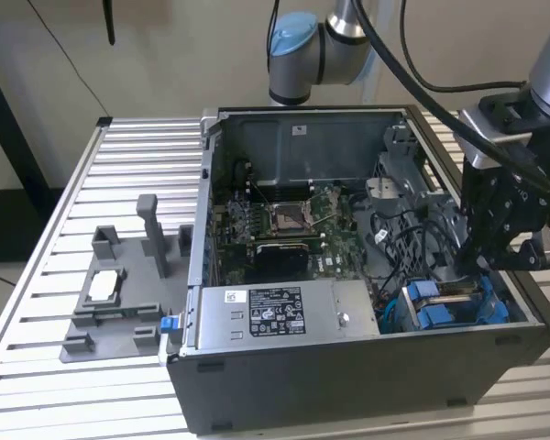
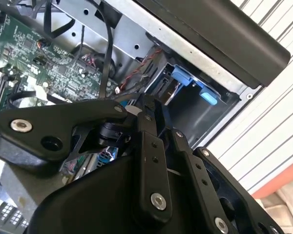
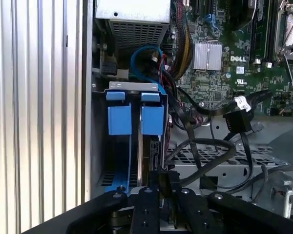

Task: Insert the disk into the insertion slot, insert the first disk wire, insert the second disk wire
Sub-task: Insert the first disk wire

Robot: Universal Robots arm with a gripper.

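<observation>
The disk (image 1: 449, 307) stands on edge inside the insertion slot (image 3: 98, 146) at the case's front corner, on the exterior view's right. Its two blue end tabs (image 3: 136, 119) stick out side by side, and they also show in the second wrist view, where the disk (image 2: 185, 78) sits in the cage. My gripper (image 1: 481, 266) hangs just above the disk's inner end. In the first wrist view the gripper (image 3: 164, 181) is shut on a black wire connector (image 3: 164, 174) next to the disk's edge, and that wire (image 3: 205, 144) loops away over the cage.
The grey power-supply box (image 1: 275, 312) lies along the case's front wall, with the motherboard (image 1: 289, 220) behind it. More loose black cables (image 3: 239, 105) cross beside the cage. A grey fixture tray (image 1: 119, 293) with posts stands on the slatted table at the exterior view's left.
</observation>
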